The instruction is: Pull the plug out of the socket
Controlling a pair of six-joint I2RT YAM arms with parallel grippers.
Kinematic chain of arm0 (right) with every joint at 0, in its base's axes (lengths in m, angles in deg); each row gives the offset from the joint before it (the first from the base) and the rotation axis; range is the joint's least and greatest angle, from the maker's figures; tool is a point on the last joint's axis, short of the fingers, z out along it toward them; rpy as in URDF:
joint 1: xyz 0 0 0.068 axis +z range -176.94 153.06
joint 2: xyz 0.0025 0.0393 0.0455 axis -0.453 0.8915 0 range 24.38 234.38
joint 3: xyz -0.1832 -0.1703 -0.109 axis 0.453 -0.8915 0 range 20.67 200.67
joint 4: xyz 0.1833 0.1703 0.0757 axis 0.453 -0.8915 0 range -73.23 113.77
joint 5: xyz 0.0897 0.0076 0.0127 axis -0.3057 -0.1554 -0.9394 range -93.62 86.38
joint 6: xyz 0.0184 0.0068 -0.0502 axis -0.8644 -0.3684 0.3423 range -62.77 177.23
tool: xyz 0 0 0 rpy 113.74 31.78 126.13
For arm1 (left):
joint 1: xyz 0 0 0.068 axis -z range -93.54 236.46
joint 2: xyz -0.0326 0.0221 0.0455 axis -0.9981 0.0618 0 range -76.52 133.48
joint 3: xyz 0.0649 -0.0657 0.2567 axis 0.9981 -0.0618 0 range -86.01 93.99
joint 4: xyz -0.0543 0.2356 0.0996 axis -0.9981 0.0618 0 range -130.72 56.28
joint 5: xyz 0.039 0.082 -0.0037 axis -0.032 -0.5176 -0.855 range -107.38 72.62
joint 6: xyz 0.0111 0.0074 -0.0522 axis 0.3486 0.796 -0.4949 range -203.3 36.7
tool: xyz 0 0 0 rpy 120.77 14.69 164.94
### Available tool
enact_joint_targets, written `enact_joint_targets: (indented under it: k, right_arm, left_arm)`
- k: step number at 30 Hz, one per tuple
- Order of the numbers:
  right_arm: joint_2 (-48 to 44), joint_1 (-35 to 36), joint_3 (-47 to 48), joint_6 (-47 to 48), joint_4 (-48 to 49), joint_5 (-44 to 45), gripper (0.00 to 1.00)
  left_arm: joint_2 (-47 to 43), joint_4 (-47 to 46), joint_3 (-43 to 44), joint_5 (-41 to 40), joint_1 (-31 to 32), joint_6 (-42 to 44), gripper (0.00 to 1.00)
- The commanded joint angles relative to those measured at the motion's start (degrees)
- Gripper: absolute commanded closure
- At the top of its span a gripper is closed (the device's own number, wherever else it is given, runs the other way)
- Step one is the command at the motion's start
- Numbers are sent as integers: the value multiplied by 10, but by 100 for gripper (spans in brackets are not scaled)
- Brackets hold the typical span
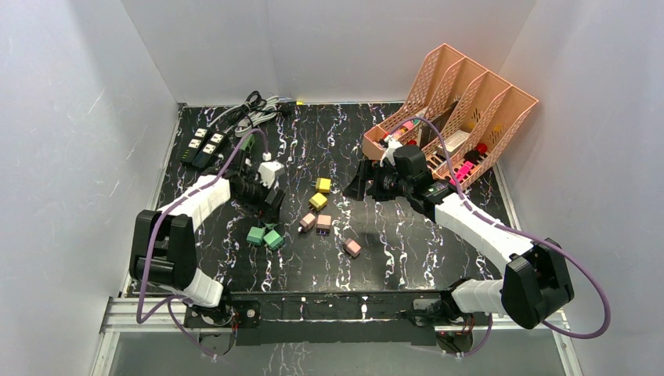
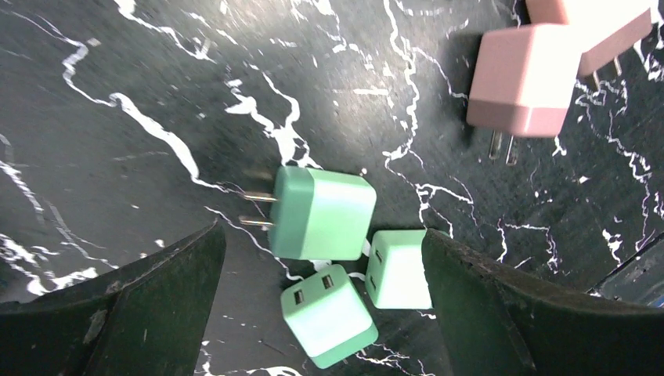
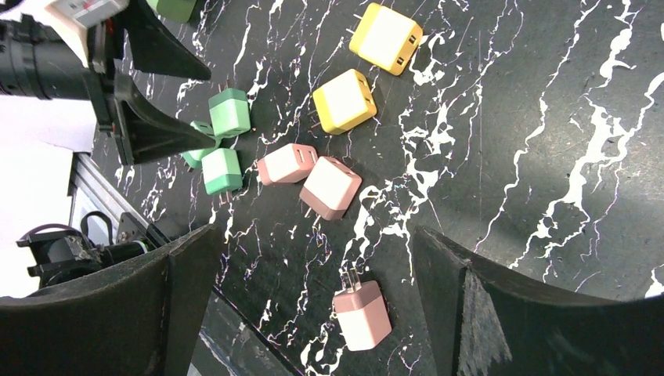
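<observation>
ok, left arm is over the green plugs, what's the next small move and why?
Probably lift the left gripper straight up. Its jaws stand wide open with nothing held, and three green plugs lie loose on the table right beneath it, so a sideways move could knock them. From there it could head for the power strips.

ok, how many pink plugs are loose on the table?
3. First pink plug mid-table, second pink plug right beside it, third pink plug alone, lower right of them in the top view. None seems hidden.
</observation>
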Motion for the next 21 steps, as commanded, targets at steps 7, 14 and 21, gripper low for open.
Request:
enact_joint_targets:
  k: [7,14,21]
  right_arm:
    - [-6,-3,3,-2,23,-14,2]
    - [-6,-3,3,-1,20,-13,2]
    - [-1,-3,4,3,19,-15,2]
  left_arm:
    - [-26,-52,-34,1,4,7,10]
    - [-5,-63,-38,-2,4,11,17]
    - [-14,-60,-50,24,6,21,16]
